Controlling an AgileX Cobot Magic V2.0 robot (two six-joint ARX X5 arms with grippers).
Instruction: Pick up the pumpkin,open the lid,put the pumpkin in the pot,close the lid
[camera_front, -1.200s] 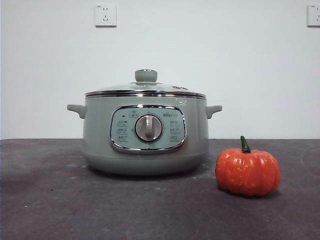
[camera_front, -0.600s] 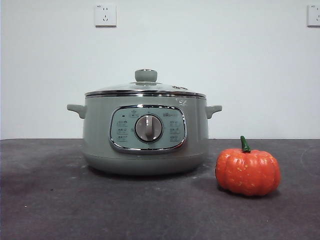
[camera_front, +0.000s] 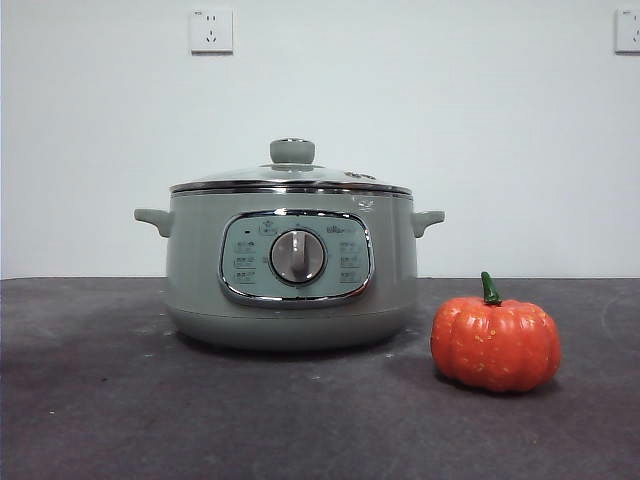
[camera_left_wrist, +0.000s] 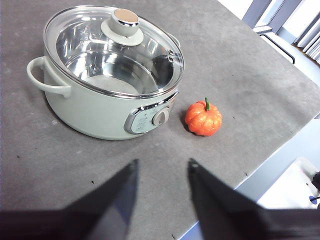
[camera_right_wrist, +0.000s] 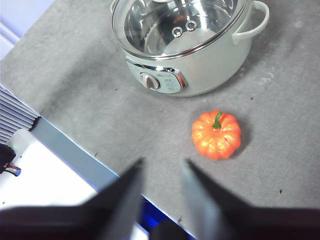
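The sage-green pot (camera_front: 290, 275) stands on the dark table with the glass lid (camera_front: 291, 177) shut on it. The orange pumpkin (camera_front: 495, 343) sits upright on the table beside the pot's dial side. The left wrist view shows the pot (camera_left_wrist: 90, 112), the lid (camera_left_wrist: 117, 47) and the pumpkin (camera_left_wrist: 203, 118) well ahead of my left gripper (camera_left_wrist: 161, 165), which is open and empty above the table. The right wrist view shows the pot (camera_right_wrist: 210, 62), the lid (camera_right_wrist: 175, 25) and the pumpkin (camera_right_wrist: 216, 134) ahead of my right gripper (camera_right_wrist: 161, 164), also open and empty, high over the table's edge.
The grey table (camera_front: 100, 400) ends at a front edge (camera_right_wrist: 75, 150) below my right gripper. A white surface (camera_right_wrist: 40, 175) lies beyond that edge. A white wall with two sockets (camera_front: 211, 30) stands behind the pot.
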